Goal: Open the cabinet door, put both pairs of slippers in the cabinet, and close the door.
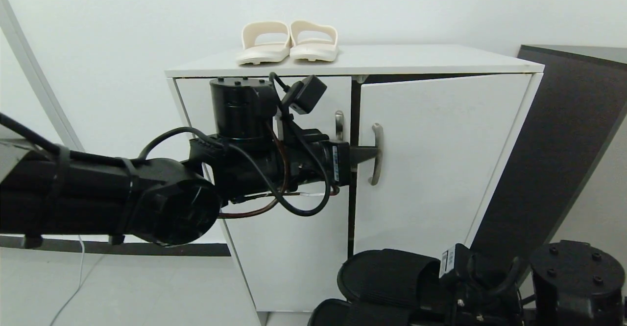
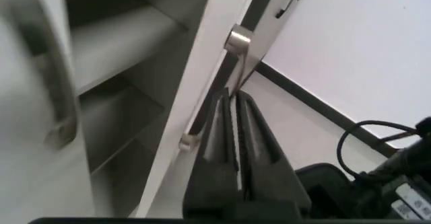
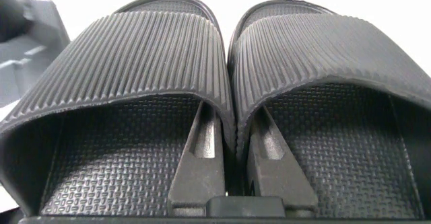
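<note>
Left end effector (image 1: 366, 154): narrow, clamped on door handle (image 1: 376, 142); wrist view adds inner shelves (image 2: 124, 42). Right end effector (image 3: 232, 160): pinching black slippers (image 3: 155, 69). Cream slippers (image 1: 288, 42), upper centre.

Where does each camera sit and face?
Head view: on the head, facing forward-down at the cabinet; both arms show.
Left wrist view: on the left wrist, facing the door handle; left claw shows.
Right wrist view: on the right wrist, facing the black slippers; right claw shows.
Head and left wrist share the door handle.
</note>
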You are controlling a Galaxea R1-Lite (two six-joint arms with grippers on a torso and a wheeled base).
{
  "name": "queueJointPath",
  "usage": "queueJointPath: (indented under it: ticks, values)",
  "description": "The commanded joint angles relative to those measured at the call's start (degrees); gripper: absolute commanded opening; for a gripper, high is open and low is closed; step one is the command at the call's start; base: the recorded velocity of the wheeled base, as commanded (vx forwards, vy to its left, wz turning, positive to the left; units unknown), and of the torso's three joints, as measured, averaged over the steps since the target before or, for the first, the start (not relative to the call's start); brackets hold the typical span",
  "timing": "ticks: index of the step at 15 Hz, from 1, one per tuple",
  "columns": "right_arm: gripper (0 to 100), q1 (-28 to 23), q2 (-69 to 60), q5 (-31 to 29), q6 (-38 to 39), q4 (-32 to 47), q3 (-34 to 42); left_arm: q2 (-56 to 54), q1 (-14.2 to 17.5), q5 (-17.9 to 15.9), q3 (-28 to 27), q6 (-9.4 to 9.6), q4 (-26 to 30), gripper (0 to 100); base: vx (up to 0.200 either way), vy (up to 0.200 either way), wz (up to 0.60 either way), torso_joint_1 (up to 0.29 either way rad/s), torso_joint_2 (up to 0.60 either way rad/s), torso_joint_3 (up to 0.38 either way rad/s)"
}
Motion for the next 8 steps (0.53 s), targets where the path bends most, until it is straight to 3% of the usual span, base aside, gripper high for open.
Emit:
queueJointPath:
  ticks: [1,8]
  values:
    - [0,0.5,-1.2,1.0,-0.1,-0.6,1.1,-5.0,-1.2,0.5,2.6,0.0,-0.2,0,0.0,0.0,0.0,0.0,0.0,0.0]
    - [0,0.6,-1.0,2.3,-1.6,-0.6,2.3,-13.7,-6.8,1.2,10.4,0.36,-0.2,0,0.0,0.0,0.0,0.0,0.0,0.0]
